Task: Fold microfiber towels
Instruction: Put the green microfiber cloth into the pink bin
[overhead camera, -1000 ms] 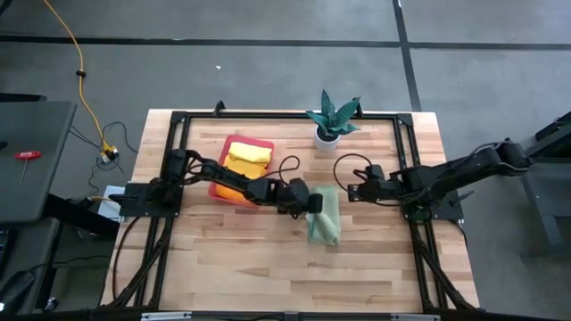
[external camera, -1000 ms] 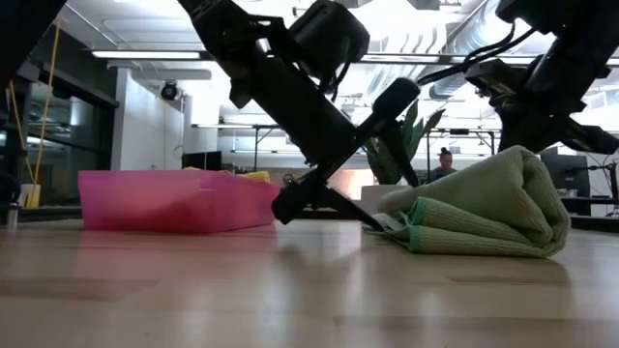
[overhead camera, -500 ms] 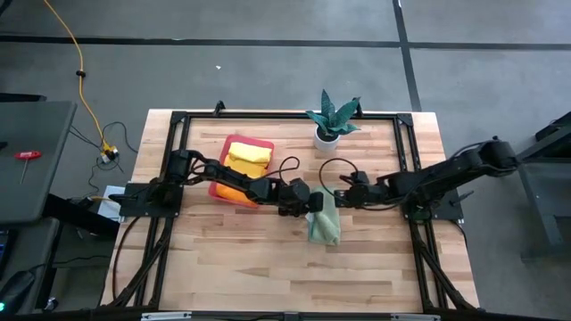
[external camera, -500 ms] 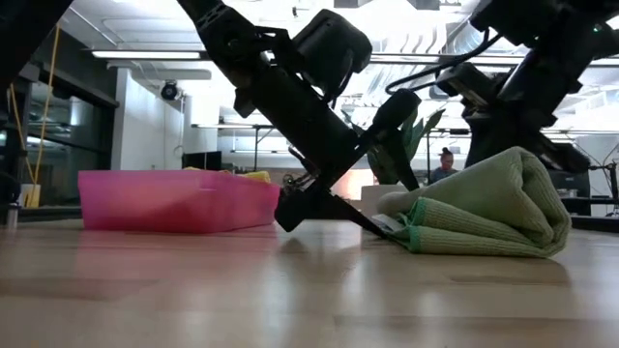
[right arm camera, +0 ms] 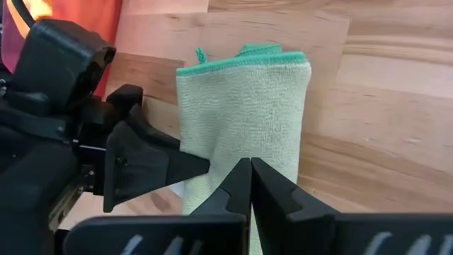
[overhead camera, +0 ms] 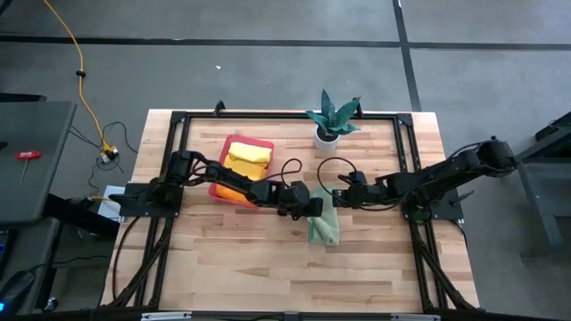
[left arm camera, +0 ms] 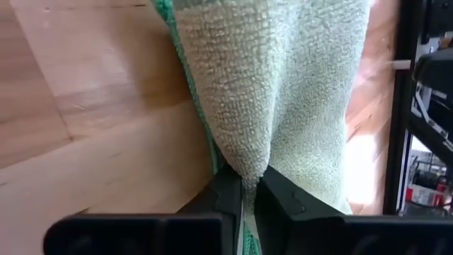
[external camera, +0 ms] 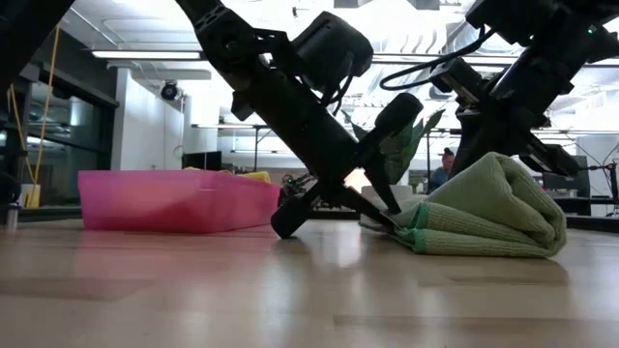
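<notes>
A pale green towel (overhead camera: pixel 325 227) lies folded and bunched on the table's middle; it also shows in the low view (external camera: pixel 493 217). My left gripper (overhead camera: pixel 314 205) is at its left side, shut on it. My right gripper (overhead camera: pixel 339 194) is shut, its tips at the towel's far end (right arm camera: pixel 244 106). A pink tray (overhead camera: pixel 234 140) at the far left holds a yellow towel (overhead camera: pixel 248 156) and an orange towel (overhead camera: pixel 227 189). No teal towel shows. My left gripper pinches a gathered ridge of the towel (left arm camera: pixel 246 166) between its two fingers, on the towel's left side. The fingers slant down from the table's left, their tips low by the table (external camera: pixel 387 217). The towel's body rests on the table. My right gripper's shut fingertips (right arm camera: pixel 249 170) meet the towel's top face near its far end, slanting down from the right. I see no cloth between them, and I cannot tell whether they press on it.
A potted plant (overhead camera: pixel 332 120) stands at the far edge, just beyond the towel. The black frame rails (overhead camera: pixel 406 160) run along the table's sides. Bare wood lies toward the near edge (overhead camera: pixel 285 276).
My right gripper has gone toward the table's left and come down onto the towel's far end. My left gripper has shifted slightly and tipped at the towel's left side. The towel lies nearly as before.
</notes>
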Robot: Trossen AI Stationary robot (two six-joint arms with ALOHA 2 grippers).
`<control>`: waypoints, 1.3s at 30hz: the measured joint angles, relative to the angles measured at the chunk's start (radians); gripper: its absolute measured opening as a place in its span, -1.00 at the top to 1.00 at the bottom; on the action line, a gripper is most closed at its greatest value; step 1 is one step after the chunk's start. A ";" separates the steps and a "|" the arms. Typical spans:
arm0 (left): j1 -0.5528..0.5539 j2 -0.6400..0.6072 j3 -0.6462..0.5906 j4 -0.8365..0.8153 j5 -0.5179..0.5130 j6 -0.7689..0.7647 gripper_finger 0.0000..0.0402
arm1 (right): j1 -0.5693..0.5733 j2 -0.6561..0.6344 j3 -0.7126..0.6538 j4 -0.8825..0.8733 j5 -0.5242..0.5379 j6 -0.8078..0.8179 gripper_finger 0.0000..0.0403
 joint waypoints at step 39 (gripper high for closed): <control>0.246 -0.876 -0.014 -0.688 -0.353 0.590 1.00 | 0.059 -0.033 0.000 -0.014 0.087 0.026 1.00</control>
